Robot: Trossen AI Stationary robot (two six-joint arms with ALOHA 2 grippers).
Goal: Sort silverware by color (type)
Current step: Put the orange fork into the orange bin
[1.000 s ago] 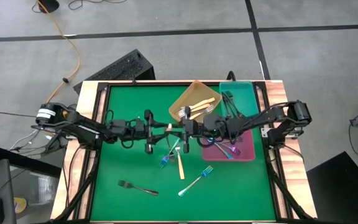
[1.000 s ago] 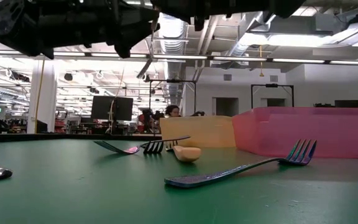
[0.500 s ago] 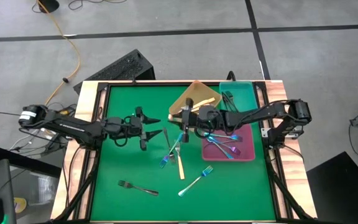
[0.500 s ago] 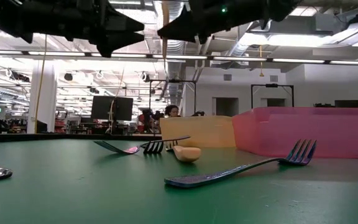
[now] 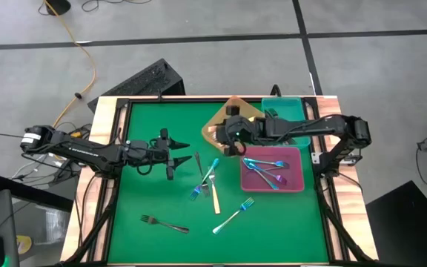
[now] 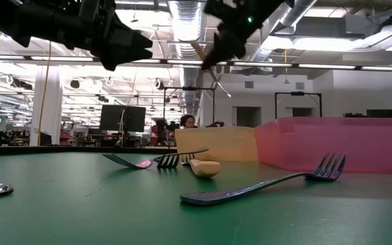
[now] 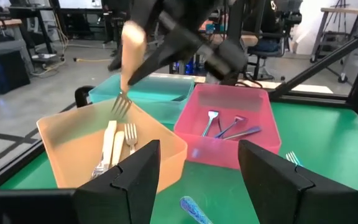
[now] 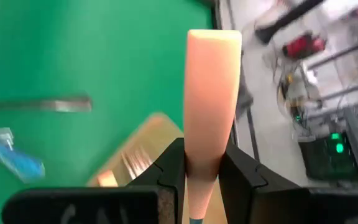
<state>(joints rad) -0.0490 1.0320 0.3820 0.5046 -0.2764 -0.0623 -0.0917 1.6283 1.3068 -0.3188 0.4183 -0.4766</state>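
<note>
Fork in the air over the orange tray.
Your right gripper is clamped on a cream-handled fork, tines hanging down above the orange tray, where you've got more cream forks lying already. Your left gripper sits over the green mat with its fingers spread and nothing in them. Blue-teal forks are in the pink tray, and you've got a black fork loose on the mat.
</note>
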